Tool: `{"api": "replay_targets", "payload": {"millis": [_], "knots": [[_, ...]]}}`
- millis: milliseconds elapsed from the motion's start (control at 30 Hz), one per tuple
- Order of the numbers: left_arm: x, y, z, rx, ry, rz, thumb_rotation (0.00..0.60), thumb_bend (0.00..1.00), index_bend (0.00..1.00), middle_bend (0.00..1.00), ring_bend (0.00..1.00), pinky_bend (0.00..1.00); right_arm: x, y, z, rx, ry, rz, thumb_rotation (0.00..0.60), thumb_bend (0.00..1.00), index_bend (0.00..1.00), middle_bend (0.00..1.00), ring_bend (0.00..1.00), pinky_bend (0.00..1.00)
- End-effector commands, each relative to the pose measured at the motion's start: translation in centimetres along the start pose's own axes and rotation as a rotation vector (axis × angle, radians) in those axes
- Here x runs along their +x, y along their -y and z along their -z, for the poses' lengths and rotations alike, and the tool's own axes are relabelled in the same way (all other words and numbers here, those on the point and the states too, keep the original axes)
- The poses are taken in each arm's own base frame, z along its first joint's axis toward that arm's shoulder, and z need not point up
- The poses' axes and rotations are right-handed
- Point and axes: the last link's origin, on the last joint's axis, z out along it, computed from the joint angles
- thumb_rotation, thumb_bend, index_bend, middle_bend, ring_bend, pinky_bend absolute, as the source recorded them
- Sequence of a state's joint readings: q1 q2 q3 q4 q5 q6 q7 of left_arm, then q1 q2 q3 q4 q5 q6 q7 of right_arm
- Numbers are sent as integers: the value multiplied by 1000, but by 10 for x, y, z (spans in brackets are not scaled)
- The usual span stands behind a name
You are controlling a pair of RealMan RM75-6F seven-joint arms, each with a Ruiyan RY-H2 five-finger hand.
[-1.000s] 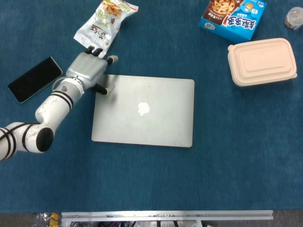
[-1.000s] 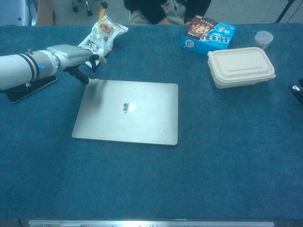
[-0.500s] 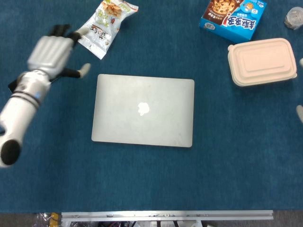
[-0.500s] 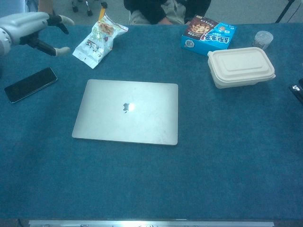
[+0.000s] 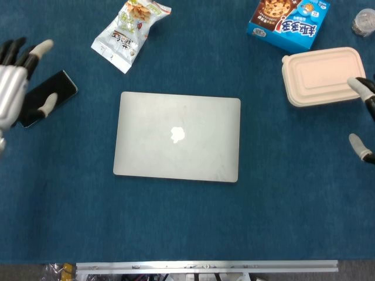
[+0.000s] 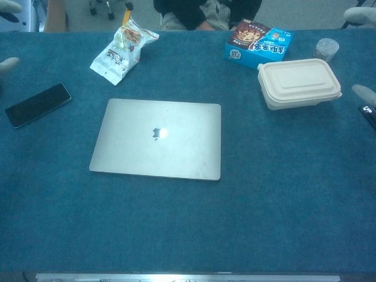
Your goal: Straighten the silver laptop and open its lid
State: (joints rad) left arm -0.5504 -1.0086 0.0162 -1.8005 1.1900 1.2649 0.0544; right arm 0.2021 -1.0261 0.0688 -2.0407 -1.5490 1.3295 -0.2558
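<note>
A flat silver laptop (image 5: 177, 138), lid closed, lies square at the centre of the blue cloth-covered table (image 5: 187, 222). At the far left edge of the head view, the left hand (image 5: 13, 88) hovers released, fingers spread, holding nothing, over a black smartphone (image 5: 51, 93). At the far right edge only fingertips of the right hand (image 5: 364, 117) show, apart and empty, beside a beige lidded food container (image 5: 324, 76).
</note>
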Motion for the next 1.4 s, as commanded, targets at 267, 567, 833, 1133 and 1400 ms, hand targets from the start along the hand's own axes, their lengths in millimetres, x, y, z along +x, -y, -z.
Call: {"api": "replay_targets", "payload": {"millis": [267,567,833,1133,1400], "knots": [[-4,40,57,87,-29,-2,600,342,93,162,0,0,-14,18,-10,59,63,-10,600,303,75,113,31,105],[6,51,86,103,-56,-25,600,342,93,163,0,0,-39,60,-29,210,147,-44,600,272,66,106,26,105],[16,59,97,133,-77,-32,600,342,93,159,0,0,-66,109,-51,346,231,-63,600,224,65,103,16,105],[18,64,105,145,-62,-71,600,342,93,155,0,0,-105,158,-63,435,311,-41,600,216,59,86,5,105],[24,68,108,141,-62,-101,600,342,93,150,0,0,-136,187,-73,464,332,6,600,219,40,78,2,105]]}}
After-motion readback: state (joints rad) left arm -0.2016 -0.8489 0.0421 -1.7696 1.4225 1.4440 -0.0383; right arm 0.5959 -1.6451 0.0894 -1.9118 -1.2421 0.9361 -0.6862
